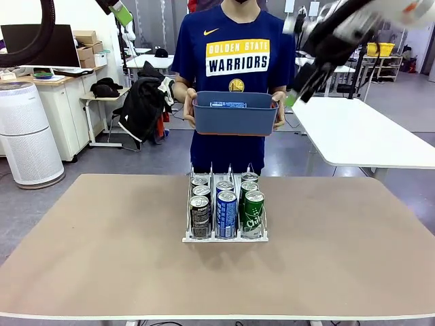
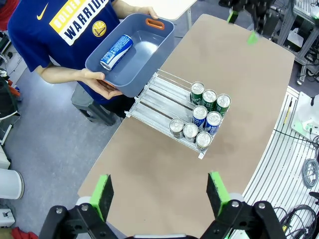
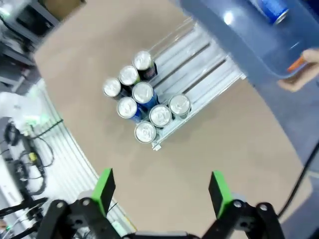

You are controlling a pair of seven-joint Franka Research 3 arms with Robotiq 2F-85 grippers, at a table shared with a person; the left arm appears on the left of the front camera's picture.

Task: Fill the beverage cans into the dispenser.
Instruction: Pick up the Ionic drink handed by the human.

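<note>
The dispenser [image 1: 224,236] stands at the table's middle, its front end loaded with several beverage cans [image 1: 226,214]: black in the left lane, blue in the middle, green on the right. The rear of its lanes [image 2: 160,97] is bare. Across the table a person holds a dark blue tub [image 1: 235,117] at waist height, and one blue can [image 2: 116,52] lies inside it. My left gripper [image 2: 160,194] hangs open high over the table's left side. My right gripper [image 3: 161,191] is open too, high above the table's right side. Neither holds anything.
The brown table [image 1: 102,258] is bare around the dispenser. The person's hands [image 2: 102,82] grip the tub's orange handles just beyond the far edge. A white table [image 1: 360,129] stands behind on the right, and an air purifier [image 1: 27,136] on the left.
</note>
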